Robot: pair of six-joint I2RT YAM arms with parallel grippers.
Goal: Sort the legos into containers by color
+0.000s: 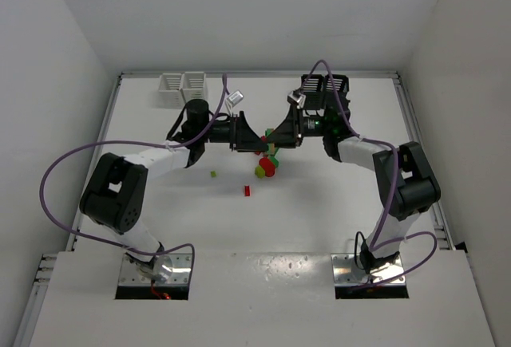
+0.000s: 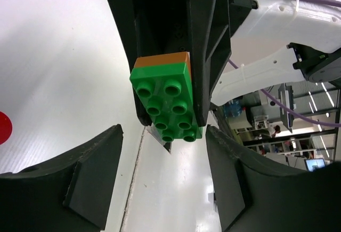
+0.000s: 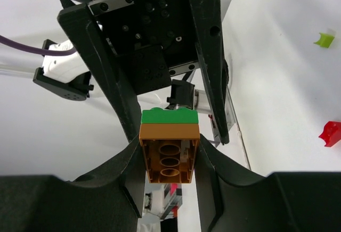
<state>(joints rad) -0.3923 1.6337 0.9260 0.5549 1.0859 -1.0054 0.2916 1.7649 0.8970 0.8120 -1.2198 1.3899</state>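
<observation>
Above the table's middle my two grippers meet tip to tip. My right gripper (image 3: 169, 160) is shut on a joined lego chunk (image 3: 169, 136), a brown brick with a green brick on top. From the left wrist the chunk's green studded face (image 2: 168, 104) points at my left gripper (image 2: 165, 181), which is open, its fingers (image 2: 90, 178) standing apart from the brick. In the top view the chunk (image 1: 270, 133) hangs between left gripper (image 1: 257, 141) and right gripper (image 1: 277, 138). White containers (image 1: 182, 86) and black containers (image 1: 326, 85) stand at the back.
A small heap of red and yellow-green legos (image 1: 266, 167) lies under the grippers. A yellow-green single (image 1: 213, 174) and a red single (image 1: 247, 191) lie nearer the front. The right wrist view shows a yellow-green lego (image 3: 323, 39) and a red lego (image 3: 331, 134).
</observation>
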